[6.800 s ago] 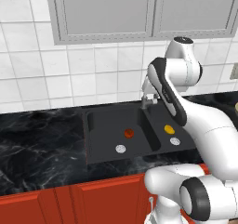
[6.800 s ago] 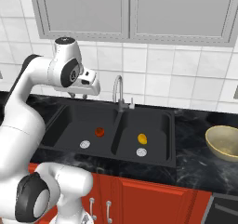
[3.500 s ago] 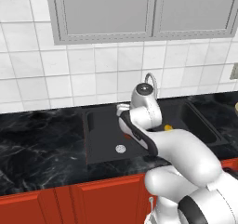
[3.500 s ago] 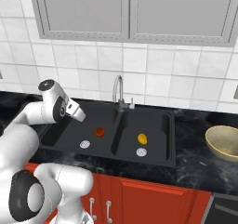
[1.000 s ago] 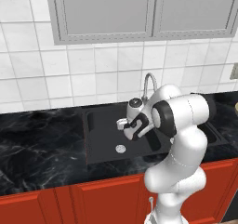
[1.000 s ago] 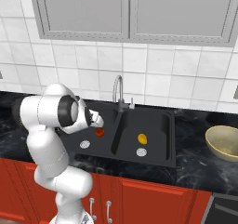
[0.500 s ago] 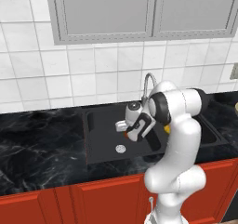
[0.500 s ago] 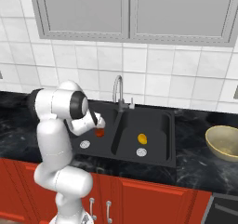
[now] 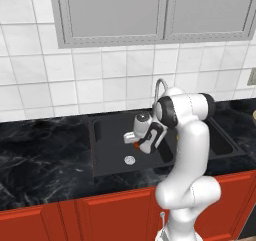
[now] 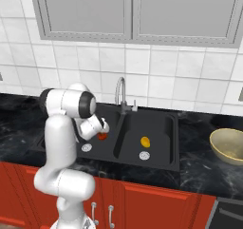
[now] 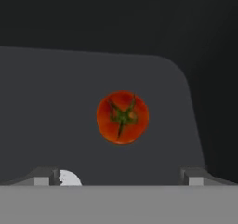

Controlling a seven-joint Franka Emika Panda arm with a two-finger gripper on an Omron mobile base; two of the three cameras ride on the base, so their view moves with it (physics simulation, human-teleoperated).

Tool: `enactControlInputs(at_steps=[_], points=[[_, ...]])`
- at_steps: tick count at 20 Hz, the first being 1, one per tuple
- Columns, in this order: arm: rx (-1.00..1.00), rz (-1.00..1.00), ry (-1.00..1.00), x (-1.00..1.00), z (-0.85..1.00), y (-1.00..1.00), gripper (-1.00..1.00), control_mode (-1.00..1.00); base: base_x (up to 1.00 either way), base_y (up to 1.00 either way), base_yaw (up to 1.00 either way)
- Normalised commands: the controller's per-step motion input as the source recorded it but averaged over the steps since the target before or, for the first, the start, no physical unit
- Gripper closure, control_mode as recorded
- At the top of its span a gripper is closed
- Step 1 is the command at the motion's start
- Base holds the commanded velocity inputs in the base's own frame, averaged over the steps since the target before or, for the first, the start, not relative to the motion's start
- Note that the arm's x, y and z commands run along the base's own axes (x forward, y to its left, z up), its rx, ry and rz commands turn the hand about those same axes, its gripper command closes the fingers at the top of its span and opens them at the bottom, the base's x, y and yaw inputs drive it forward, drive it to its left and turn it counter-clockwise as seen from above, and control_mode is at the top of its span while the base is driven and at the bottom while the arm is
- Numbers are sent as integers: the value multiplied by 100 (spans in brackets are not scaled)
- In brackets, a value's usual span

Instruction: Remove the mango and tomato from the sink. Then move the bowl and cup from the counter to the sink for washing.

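The red-orange tomato (image 11: 122, 117) lies on the floor of the left basin of the black sink (image 10: 159, 126), and also shows as tomato (image 10: 102, 136) and tomato (image 9: 136, 146), partly behind the hand. My gripper (image 11: 120, 176) hangs just above it, open, with its fingertips (image 11: 44, 177) spread wider than the fruit and apart from it. From the side, the gripper (image 10: 101, 128) is down inside the left basin. The yellow-orange mango (image 10: 145, 141) rests in the right basin. The tan bowl (image 10: 230, 145) stands on the counter at the far right. The cup is out of view.
A curved silver faucet (image 10: 121, 92) rises behind the divider between the basins. A round silver drain (image 10: 86, 147) lies near the tomato and another drain (image 10: 144, 155) near the mango. Black marble counter (image 9: 45, 150) runs to the left, with red cabinets below.
The arm has folded in and the hand has come lower into the left basin, closer over the tomato. The jaws stayed open. Tomato, mango and bowl have not moved.
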Motion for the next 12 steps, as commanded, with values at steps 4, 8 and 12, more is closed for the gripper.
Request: enactControlInputs(at_steps=[4,8,12], points=[[0,1,3,28,-23,0,-100,-100,0,0,0],[0,1,2,29,-22,0,-100,-100,0,0,0],[0,1,0,30,-18,-2,-100,-100,0,0,0]])
